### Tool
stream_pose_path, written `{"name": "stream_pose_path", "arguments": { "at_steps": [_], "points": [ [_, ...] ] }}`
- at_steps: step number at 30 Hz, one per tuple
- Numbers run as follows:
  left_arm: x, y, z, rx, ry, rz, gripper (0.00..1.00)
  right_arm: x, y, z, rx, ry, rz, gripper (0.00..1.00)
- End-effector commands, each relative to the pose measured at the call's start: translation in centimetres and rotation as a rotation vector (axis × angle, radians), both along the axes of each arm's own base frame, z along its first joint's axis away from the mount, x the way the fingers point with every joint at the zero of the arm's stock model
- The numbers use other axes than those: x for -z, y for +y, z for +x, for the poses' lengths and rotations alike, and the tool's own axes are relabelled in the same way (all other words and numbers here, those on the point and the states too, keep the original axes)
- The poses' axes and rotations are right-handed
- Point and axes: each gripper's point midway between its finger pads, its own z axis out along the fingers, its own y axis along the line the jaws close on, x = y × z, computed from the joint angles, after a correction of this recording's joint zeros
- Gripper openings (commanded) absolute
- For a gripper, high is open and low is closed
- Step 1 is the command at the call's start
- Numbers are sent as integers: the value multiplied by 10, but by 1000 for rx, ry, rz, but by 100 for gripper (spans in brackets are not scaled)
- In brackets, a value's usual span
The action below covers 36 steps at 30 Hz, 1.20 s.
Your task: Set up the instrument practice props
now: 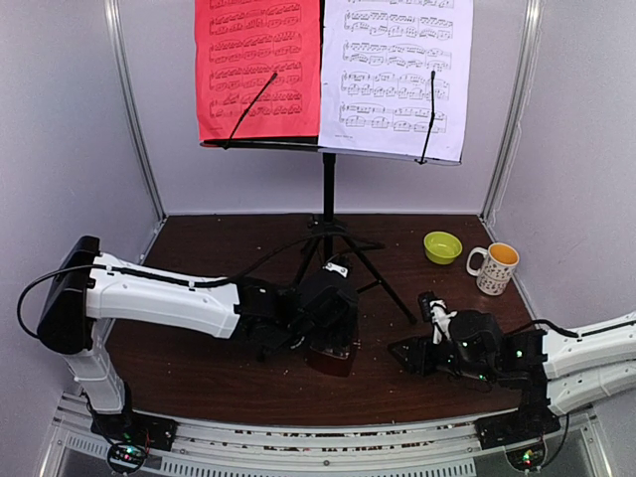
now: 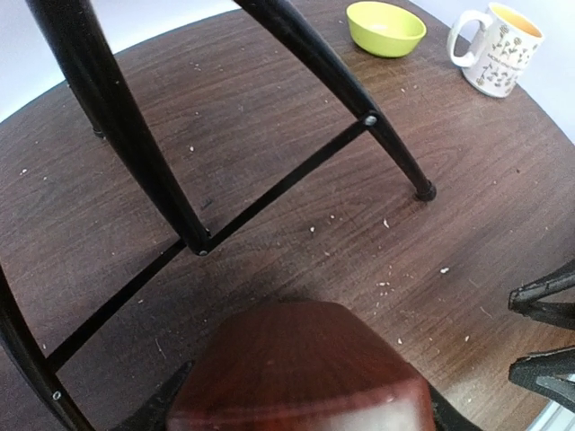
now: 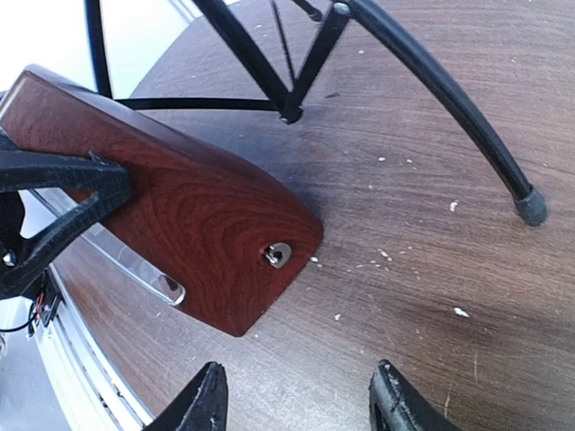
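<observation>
Both the red music sheet (image 1: pixel 256 70) and white music sheet (image 1: pixel 397 75) sit on the black tripod music stand (image 1: pixel 327 189); my left claw (image 2: pixel 299 410) grips the red-brown pyramid metronome (image 3: pixel 189 224), placement pending I'd say, right claw (image 3: pixel 301 400) wide open, empty.

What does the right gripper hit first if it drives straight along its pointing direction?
Most likely the metronome: its near corner sits almost on the right gripper's centre line. If it just clears that corner, it meets bare table, then the stand's leg brace. Depth is hard to judge.
</observation>
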Motion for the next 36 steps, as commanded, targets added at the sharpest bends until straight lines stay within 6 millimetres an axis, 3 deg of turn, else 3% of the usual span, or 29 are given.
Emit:
{"name": "stream_pose_path", "arguments": {
  "at_steps": [1,6,11,17,22,36],
  "points": [
    [-51,-12,-12,108,-94,-60,25,-23,14,-1,-67,-62,58,55],
    [-95,-17,-28,210,-271,38,18,-41,15,-9,-140,-154,115,55],
    [-119,-13,-39,283,-374,174,13,-54,16,-20,-238,-239,120,55],
    [-149,0,-40,283,-444,182,9,-59,17,-30,-298,-269,131,56],
    [-180,-5,-48,325,-544,160,7,-65,25,-28,-300,-265,164,56],
    [-218,-8,-59,372,-596,9,4,-87,50,-19,-309,-282,208,57]
  ]
}}
